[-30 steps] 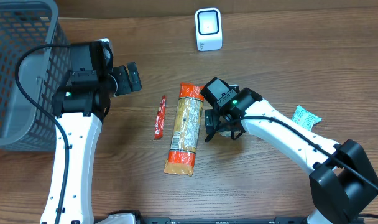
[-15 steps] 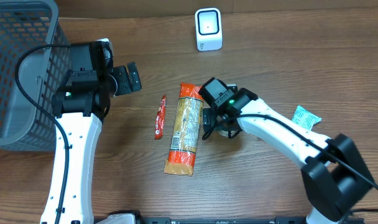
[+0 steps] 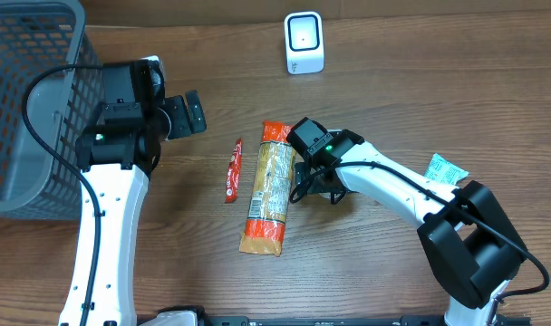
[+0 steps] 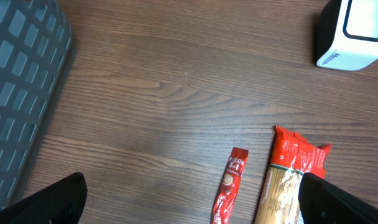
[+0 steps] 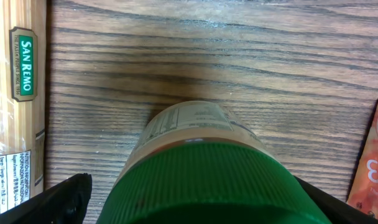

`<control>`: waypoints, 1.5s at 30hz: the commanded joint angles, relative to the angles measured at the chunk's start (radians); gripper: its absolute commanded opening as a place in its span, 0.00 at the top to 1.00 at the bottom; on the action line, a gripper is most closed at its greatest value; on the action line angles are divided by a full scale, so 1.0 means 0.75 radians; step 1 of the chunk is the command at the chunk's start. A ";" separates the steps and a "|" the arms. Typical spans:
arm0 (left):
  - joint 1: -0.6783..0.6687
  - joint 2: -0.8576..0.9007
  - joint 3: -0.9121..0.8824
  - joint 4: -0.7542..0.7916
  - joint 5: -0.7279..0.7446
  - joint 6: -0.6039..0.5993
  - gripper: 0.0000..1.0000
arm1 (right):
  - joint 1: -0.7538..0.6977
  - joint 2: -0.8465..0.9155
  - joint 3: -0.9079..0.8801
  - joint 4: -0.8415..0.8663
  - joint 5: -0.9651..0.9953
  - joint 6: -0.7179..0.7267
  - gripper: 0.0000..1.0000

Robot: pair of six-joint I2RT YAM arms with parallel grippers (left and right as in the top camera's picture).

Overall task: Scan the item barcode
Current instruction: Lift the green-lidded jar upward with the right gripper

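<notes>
A jar with a ribbed green lid [image 5: 207, 180] and a printed label stands upright on the wooden table. My right gripper [image 5: 198, 202] is open around it, one finger on each side of the lid. From overhead the right gripper [image 3: 319, 188] covers the jar, just right of the long San Remo pasta packet [image 3: 267, 187]. The white barcode scanner [image 3: 304, 43] stands at the far edge of the table. My left gripper [image 3: 187, 115] hangs open and empty above the table, beside the basket. A barcode shows on the pasta packet in these views.
A grey mesh basket [image 3: 26, 91] fills the far left. A red coffee sachet [image 3: 232, 169] lies left of the pasta packet. A small green and white sachet [image 3: 446, 170] lies to the right. An orange packet edge [image 5: 372, 162] shows beside the jar.
My right gripper has shifted slightly left towards the pasta packet, staying over the jar. The left arm has not moved.
</notes>
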 commanded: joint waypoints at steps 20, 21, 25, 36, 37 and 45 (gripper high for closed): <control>-0.001 0.007 0.008 0.001 -0.017 0.017 0.00 | -0.141 0.005 0.002 0.007 -0.224 -0.109 0.23; -0.001 0.007 0.008 0.001 -0.017 0.017 0.00 | -0.140 0.005 0.002 0.008 -0.219 -0.109 0.23; -0.001 0.007 0.008 0.001 -0.017 0.017 0.00 | -0.138 0.005 0.002 0.017 -0.220 -0.109 0.23; -0.001 0.007 0.008 0.001 -0.017 0.017 0.00 | -0.138 0.005 0.002 0.045 -0.219 -0.109 0.23; -0.001 0.007 0.008 0.001 -0.017 0.017 0.00 | -0.138 0.005 0.002 0.047 -0.219 -0.109 0.23; -0.001 0.007 0.008 0.001 -0.017 0.017 0.00 | -0.135 0.005 0.002 0.028 -0.220 -0.109 0.18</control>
